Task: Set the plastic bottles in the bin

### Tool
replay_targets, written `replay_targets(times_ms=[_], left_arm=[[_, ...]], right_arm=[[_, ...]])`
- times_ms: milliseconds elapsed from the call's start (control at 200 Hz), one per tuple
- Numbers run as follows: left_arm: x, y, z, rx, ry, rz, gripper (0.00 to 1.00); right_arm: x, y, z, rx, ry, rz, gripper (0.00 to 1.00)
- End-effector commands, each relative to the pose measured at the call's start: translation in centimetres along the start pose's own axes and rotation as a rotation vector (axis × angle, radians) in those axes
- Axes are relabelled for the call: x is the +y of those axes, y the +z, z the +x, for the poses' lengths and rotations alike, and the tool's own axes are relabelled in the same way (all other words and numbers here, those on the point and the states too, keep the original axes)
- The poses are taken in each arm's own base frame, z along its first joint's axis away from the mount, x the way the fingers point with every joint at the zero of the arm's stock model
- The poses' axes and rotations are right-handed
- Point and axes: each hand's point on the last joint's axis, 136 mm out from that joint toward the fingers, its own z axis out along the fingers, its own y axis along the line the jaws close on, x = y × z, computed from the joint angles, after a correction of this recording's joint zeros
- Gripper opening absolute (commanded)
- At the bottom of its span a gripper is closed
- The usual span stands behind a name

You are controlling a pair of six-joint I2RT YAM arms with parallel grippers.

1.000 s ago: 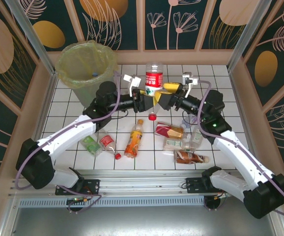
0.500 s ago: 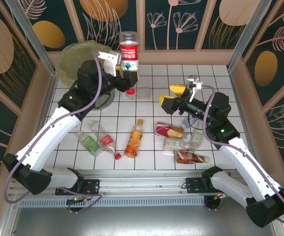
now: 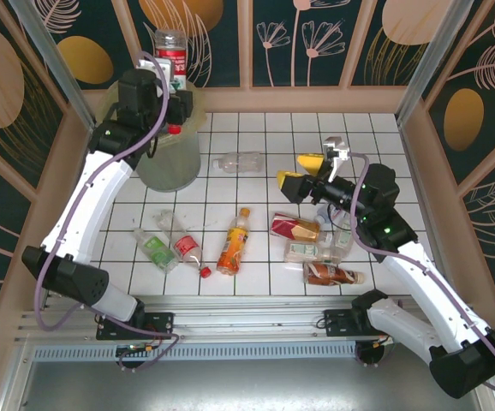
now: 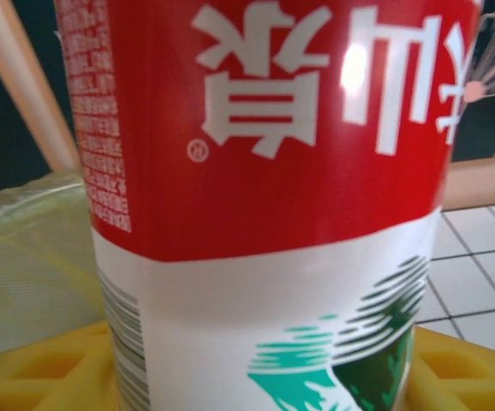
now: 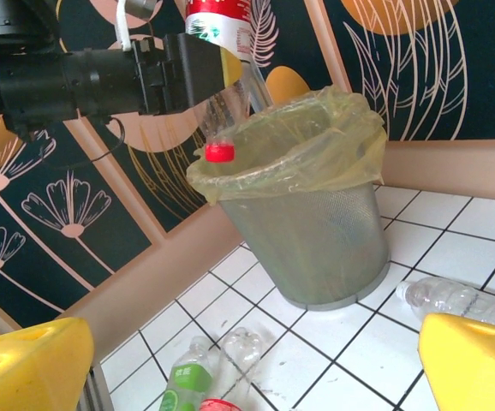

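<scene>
The left end effector [image 3: 179, 101] is clamped on a red-labelled bottle [image 3: 171, 58], held cap-down above the bin [image 3: 169, 163] at the table's [image 3: 265, 137] 11 o'clock. Its red cap [image 5: 219, 152] hangs near the rim [image 5: 230, 175], not over the middle. Released here, I judge it could glance off the rim or drag the liner bag [image 5: 307, 137]. The right end effector [image 3: 299, 171], jaws apart and empty, hovers at 2 o'clock above the loose bottles [image 3: 309, 229].

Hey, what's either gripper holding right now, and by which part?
The left gripper clamps the red-labelled bottle around its mid body, cap down, at the rim of the bin. The right gripper is open and holds nothing.
</scene>
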Motion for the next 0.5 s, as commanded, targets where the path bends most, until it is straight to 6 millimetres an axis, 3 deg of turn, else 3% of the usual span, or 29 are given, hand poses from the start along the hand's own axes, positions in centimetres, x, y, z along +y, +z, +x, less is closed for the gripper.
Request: replay_targets(times_ms=[0, 275, 300, 495], left_arm=[[2.7, 1.1, -0.6, 0.005, 0.028, -0.074, 0.63], [8.2, 4.5, 0.3, 0.05, 0.059, -0.212, 0.62], [8.6, 5.9, 1.5, 0.084, 0.061, -0.216, 0.62], [9.9, 8.3, 4.6, 0.136, 0.06, -0.226, 0.63]], right_arm=[[0.1, -0.4, 0.0, -0.013, -0.026, 0.005, 0.98], [-0.4, -0.1, 0.3, -0.002, -0.022, 0.023, 0.98], [-0.5, -0.1, 0.4, -0.001, -0.021, 0.024, 0.98], [-0.9, 0.3, 0.6, 0.006, -0.016, 0.03, 0.97]])
